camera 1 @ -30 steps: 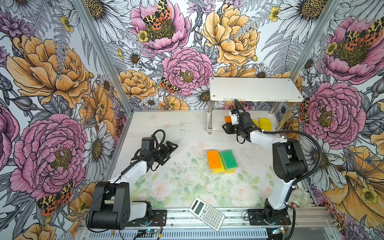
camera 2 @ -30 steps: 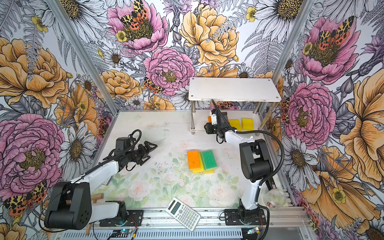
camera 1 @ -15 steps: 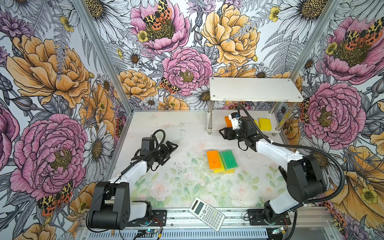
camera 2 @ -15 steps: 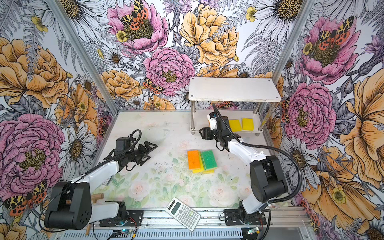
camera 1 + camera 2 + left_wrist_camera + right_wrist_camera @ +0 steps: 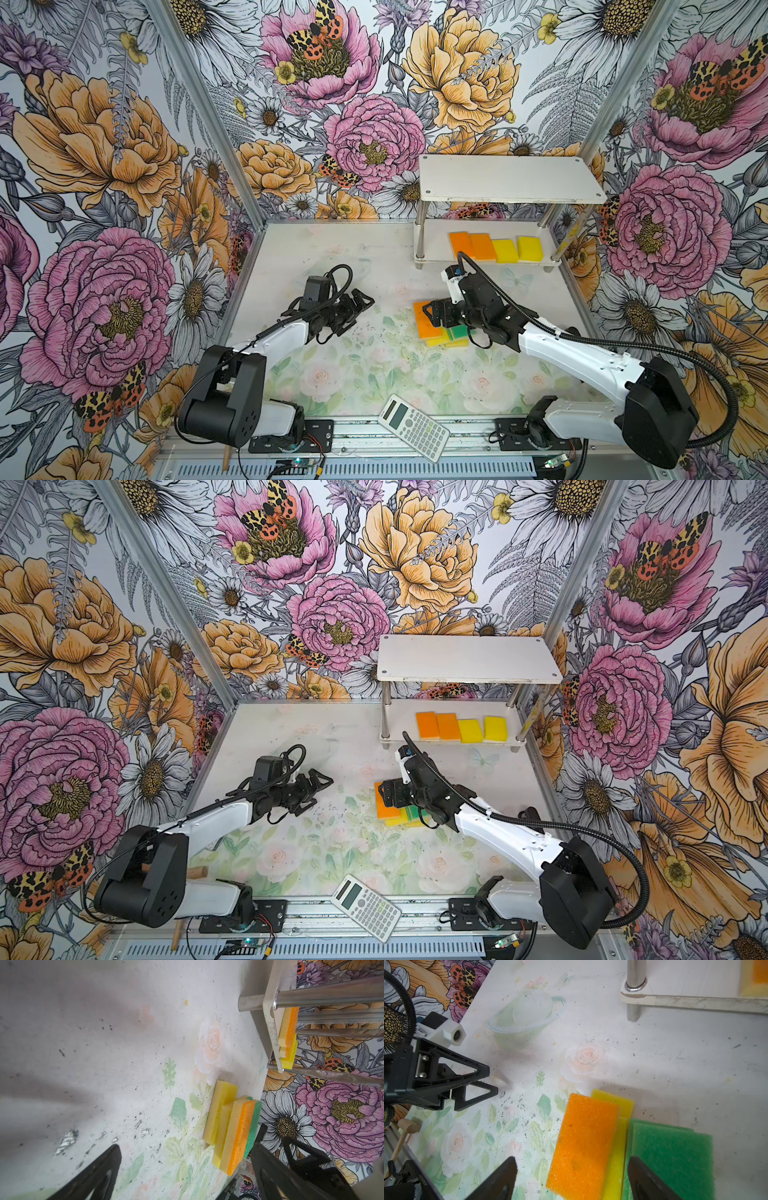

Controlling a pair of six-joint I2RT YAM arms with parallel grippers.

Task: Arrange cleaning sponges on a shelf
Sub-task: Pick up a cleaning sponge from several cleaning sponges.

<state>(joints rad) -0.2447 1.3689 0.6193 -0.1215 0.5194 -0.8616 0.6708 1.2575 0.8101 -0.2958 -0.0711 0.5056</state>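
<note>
Your right tool point(image 5: 572, 1162) stands wide, still well above the orange sponge point(image 5: 583, 1136) stacked on the bench point(image 5: 353, 249); close off-centre and you may drag the yellow sponge point(image 5: 616, 1147) beneath. Four sponges point(image 5: 494, 247) lie on the shelf point(image 5: 511, 178).

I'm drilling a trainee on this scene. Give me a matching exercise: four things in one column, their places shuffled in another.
1 calculator
2 right pincer
3 left pincer
4 row of four sponges

A lower board of the shelf
B above the sponge pile
C front edge of the table
D over bare table, away from the sponges

Pairs: 1-C, 2-B, 3-D, 4-A
</note>
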